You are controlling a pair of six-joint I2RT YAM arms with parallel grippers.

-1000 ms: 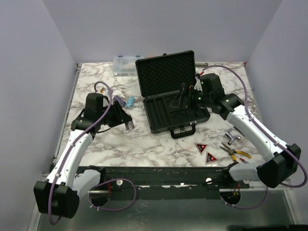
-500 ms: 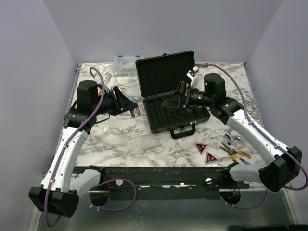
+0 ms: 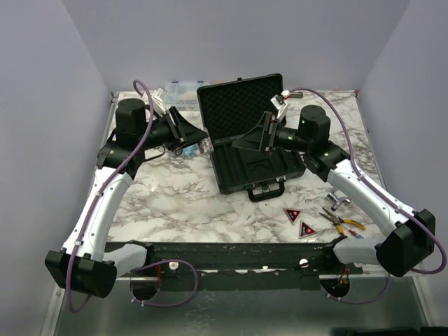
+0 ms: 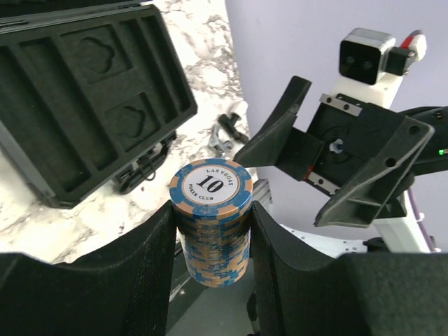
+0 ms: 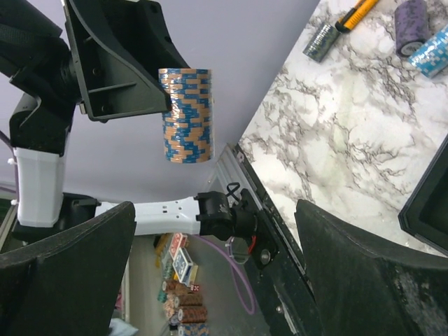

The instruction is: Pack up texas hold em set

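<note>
The black briefcase [image 3: 255, 168] lies open mid-table with its foam lid [image 3: 238, 105] upright; its slotted tray also shows in the left wrist view [image 4: 84, 105]. My left gripper [image 3: 196, 143] is shut on a blue-and-tan chip stack [image 4: 210, 224] and holds it in the air left of the case. The stack also shows in the right wrist view [image 5: 186, 115]. My right gripper [image 3: 248, 136] is open and empty above the tray's left part, facing the left gripper. Purple [image 5: 411, 24], blue [image 5: 430, 52] and dark [image 5: 322, 42] chip stacks lie on the table. Two red-black triangles [image 3: 292, 215] lie in front.
A clear organiser box [image 3: 178, 91] stands at the back left of the case. Pliers [image 3: 343, 222] and a small metal piece [image 3: 341, 201] lie at the front right. An orange-handled tool [image 5: 357, 10] lies by the loose chip stacks.
My left gripper has risen from the table with the blue chip stack and moved right, toward the case. My right gripper has risen higher above the tray and turned toward the left gripper.
</note>
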